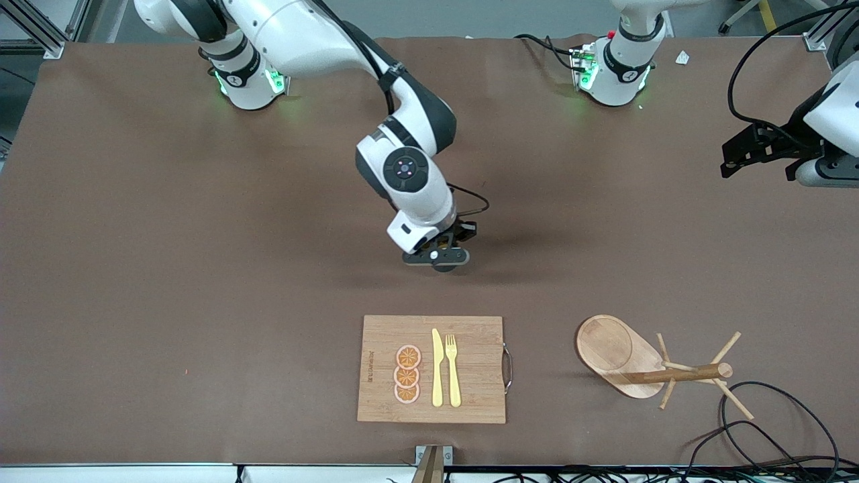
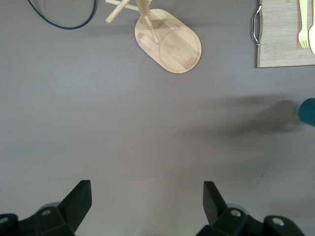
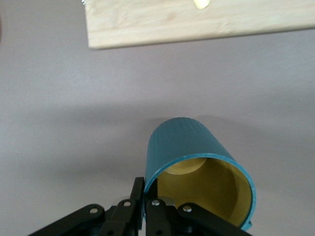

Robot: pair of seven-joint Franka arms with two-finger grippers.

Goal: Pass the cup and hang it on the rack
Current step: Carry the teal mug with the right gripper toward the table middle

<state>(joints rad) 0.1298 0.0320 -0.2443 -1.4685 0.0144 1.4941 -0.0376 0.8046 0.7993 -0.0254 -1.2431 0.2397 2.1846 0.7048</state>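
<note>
The cup [image 3: 197, 152] is a ribbed teal mug with a yellow inside. My right gripper [image 3: 151, 191] is shut on its rim, one finger inside the wall and one outside. In the front view that gripper [image 1: 437, 260] is over the middle of the table, farther from the camera than the cutting board, and hides the cup. The cup is clear of the table. The left wrist view catches the cup's edge [image 2: 309, 112]. The wooden rack [image 1: 644, 365] stands toward the left arm's end, near the front edge. My left gripper [image 2: 146, 195] waits open and empty above bare table.
A bamboo cutting board [image 1: 470, 396] lies near the front edge, with three orange slices [image 1: 407, 373], a yellow knife [image 1: 437, 367] and a fork [image 1: 453, 369] on it. Black cables [image 1: 772, 429] loop on the table beside the rack.
</note>
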